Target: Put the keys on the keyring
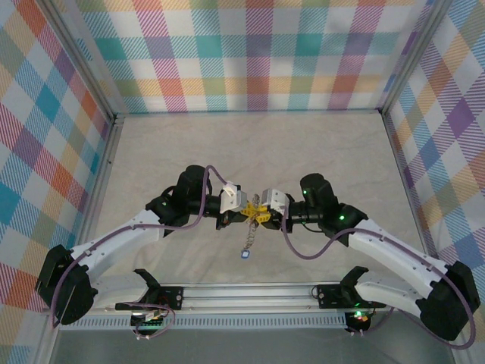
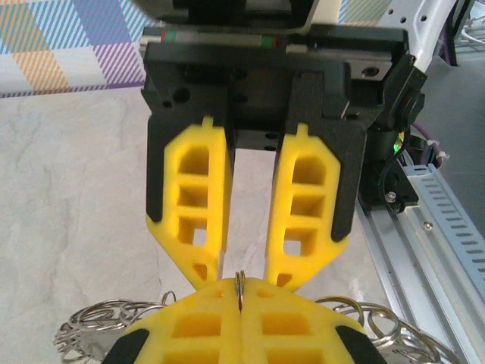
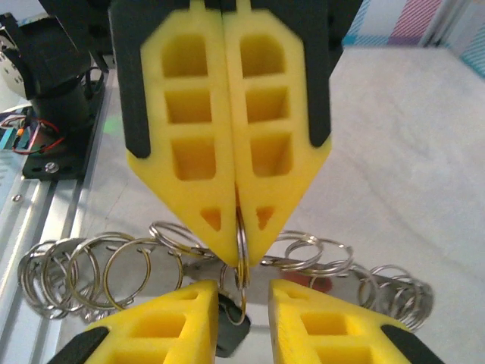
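Threading is in hand. Your left gripper [image 2: 241, 303] is clenched on the keyring [image 2: 239, 282], held aloft, chain [image 1: 248, 236] dangling. Your right gripper [image 3: 244, 290] stands released astride it, with a dark piece, probably the black key [image 3: 229, 337], between its fingers. Next, align that key precisely with the coil's split.

Alt text: The yellow-fingered plastic left gripper [image 3: 238, 256] and the matching yellow-fingered right gripper [image 2: 246, 274] met tip to tip above the middle of the pale flat table [image 1: 227, 144]. A thin silvery metal keyring [image 3: 242, 265] stood upright between the left fingertips, reaching down between the right fingers. A small dark object [image 3: 229, 334], perhaps a key head, sat beside it. A silvery metal loop chain [image 1: 248, 236] trailed toward the near edge.
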Tool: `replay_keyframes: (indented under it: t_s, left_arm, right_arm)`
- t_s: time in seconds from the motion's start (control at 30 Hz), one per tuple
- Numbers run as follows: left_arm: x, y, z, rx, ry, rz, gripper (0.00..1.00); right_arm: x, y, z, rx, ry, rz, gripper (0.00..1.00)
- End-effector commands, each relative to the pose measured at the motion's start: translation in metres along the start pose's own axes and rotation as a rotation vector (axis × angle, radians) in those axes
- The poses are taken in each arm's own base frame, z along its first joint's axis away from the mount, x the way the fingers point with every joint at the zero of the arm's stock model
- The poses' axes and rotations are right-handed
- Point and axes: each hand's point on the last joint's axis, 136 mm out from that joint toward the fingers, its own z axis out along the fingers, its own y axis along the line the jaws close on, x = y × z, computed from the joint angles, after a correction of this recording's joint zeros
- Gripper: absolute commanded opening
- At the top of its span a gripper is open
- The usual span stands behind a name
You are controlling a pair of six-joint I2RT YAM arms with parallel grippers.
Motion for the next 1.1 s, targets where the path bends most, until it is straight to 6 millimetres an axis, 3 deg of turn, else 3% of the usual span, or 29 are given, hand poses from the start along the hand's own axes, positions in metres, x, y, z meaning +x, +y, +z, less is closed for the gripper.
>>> replay_keyframes:
  t_s: [0.0, 0.2, 0.37, 0.63, 1.07]
  left_arm:
    - [-0.017, -0.001, -0.005, 0.013, -0.064, 0.035, 0.0]
    - [-0.018, -0.002, -0.006, 0.012, -0.071, 0.043, 0.0]
    - [-0.018, -0.002, -0.006, 0.018, -0.077, 0.042, 0.0]
    - [-0.021, -0.002, -0.007, 0.005, -0.089, 0.052, 0.0]
    - [-0.023, -0.004, -0.009, 0.007, -0.115, 0.068, 0.0]
  right_arm:
    - [-0.009, -0.002, -0.005, 0.021, -0.033, -0.049, 0.24]
    - [-0.01, 0.0, -0.005, 0.017, -0.044, -0.05, 0.24]
    - [-0.009, 0.004, -0.003, -0.018, -0.044, -0.039, 0.11]
    - [-0.003, 0.006, 0.004, -0.047, -0.04, -0.004, 0.22]
    - [-0.01, 0.005, 0.016, -0.098, -0.079, 0.029, 0.15]
